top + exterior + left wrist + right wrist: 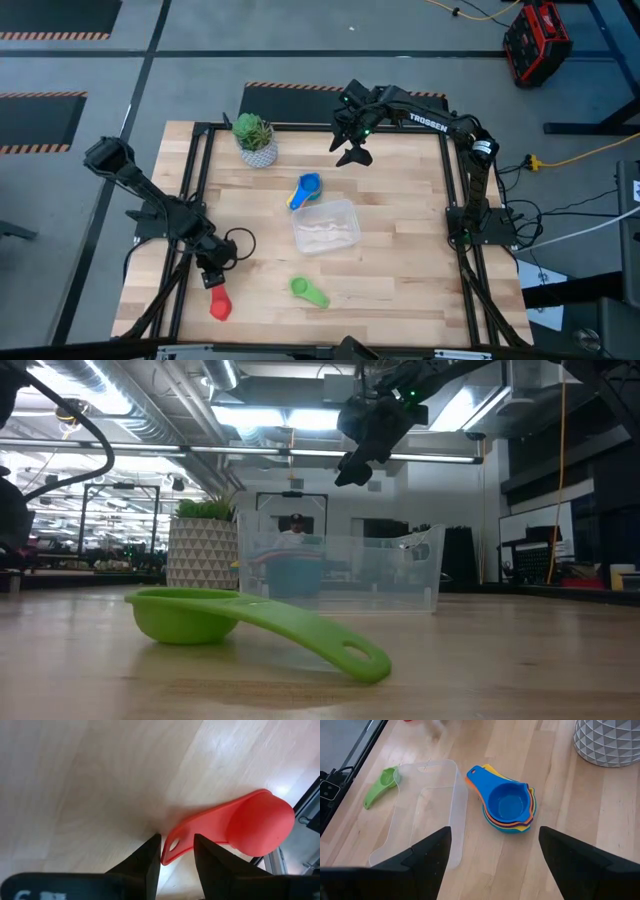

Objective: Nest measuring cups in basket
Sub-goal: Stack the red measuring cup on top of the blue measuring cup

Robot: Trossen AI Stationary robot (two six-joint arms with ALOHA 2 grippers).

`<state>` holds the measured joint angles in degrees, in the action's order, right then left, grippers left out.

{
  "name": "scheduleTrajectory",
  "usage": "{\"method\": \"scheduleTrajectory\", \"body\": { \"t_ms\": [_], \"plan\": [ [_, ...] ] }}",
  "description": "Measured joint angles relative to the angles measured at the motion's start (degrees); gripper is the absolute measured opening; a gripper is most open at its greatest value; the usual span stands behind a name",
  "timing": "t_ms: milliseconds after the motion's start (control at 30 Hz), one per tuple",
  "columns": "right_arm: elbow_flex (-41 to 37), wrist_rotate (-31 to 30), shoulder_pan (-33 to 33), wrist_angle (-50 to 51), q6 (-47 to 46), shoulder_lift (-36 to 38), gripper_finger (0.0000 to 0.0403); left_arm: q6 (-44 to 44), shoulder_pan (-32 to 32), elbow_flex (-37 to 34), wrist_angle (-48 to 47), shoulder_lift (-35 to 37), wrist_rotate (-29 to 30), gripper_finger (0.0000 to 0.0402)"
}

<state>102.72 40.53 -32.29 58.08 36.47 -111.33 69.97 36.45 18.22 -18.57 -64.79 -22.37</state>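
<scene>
Left claw (176, 851) open around red measuring cup (240, 827) handle.

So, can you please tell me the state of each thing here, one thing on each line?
Red cup: upside down on the table, handle end between the left tool's fingers.
Left tool: fingers around the red handle.
Green cup: upright, lying alone on the table.
Stack of cups: nested, blue on top, beside the basket.
Basket: upright, empty.
Right tool: open, raised above the table, holding nothing.
Plant: upright.
</scene>
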Motion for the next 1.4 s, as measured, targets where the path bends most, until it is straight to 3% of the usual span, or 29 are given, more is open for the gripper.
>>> {"method": "scheduleTrajectory", "body": {
  "t_ms": [333,800,1400],
  "plan": [
    [0.0,0.0,0.0,0.0,0.0,0.0,0.0305,-0.04,0.0,-0.04,-0.15,-0.03,0.11,0.0102],
    [0.02,0.0,0.0,-0.01,0.0,0.0,0.0305,-0.28,0.04,-0.07,0.74,-0.07,-0.07,0.0009],
    [0.02,0.02,-1.04,0.24,1.53,0.0,0.0305,0.02,-0.07,-0.15,10.12,-0.14,0.68,0.0003]
  ]
}}
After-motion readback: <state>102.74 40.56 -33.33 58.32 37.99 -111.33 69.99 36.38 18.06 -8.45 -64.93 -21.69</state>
